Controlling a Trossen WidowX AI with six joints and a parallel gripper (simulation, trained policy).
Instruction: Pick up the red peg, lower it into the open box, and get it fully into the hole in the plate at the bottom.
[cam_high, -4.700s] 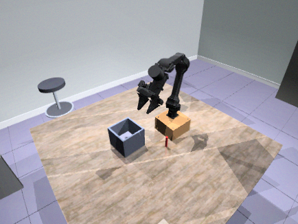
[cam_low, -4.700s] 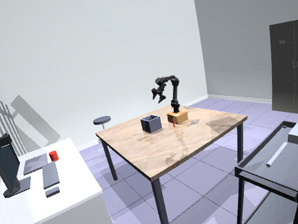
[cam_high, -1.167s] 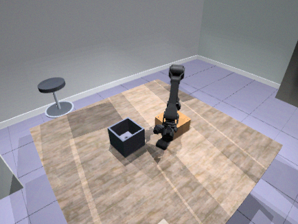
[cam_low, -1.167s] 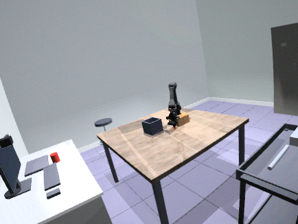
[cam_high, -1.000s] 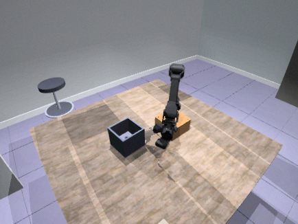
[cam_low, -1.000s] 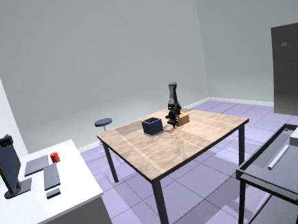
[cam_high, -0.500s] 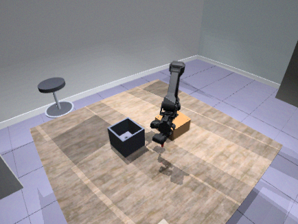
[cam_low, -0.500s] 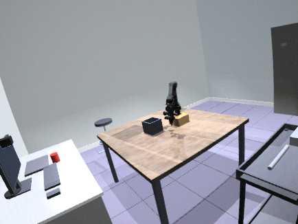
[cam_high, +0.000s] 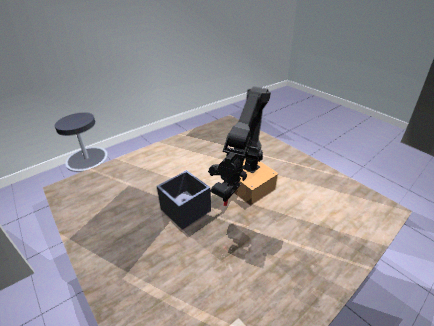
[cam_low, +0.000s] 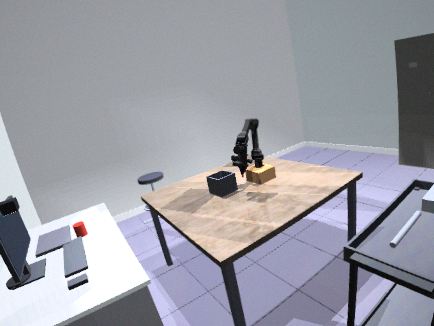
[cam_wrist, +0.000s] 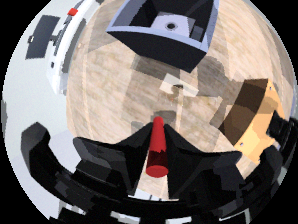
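Observation:
The red peg (cam_high: 225, 203) (cam_low: 243, 175) (cam_wrist: 157, 150) is held between the fingers of my gripper (cam_high: 225, 198) (cam_wrist: 158, 126), which is shut on it. The peg's lower end shows below the fingertips in the top view, above the table top. The dark open box (cam_high: 198, 208) (cam_low: 222, 187) (cam_wrist: 155, 50) stands on the table beside the gripper, left of it in the top and exterior views and ahead of it in the wrist view. The light plate (cam_high: 183, 194) (cam_wrist: 159, 21) with its round hole (cam_wrist: 171, 26) shows at the box's bottom. The gripper and peg are outside the box.
An orange-brown block (cam_high: 260, 181) (cam_low: 262, 173) (cam_wrist: 260, 112) stands at the arm's base, on the opposite side of the gripper from the box. The wooden table (cam_high: 310, 270) (cam_low: 227, 232) carries the box and block. A stool (cam_high: 75, 123) (cam_low: 150, 178) stands beyond the table.

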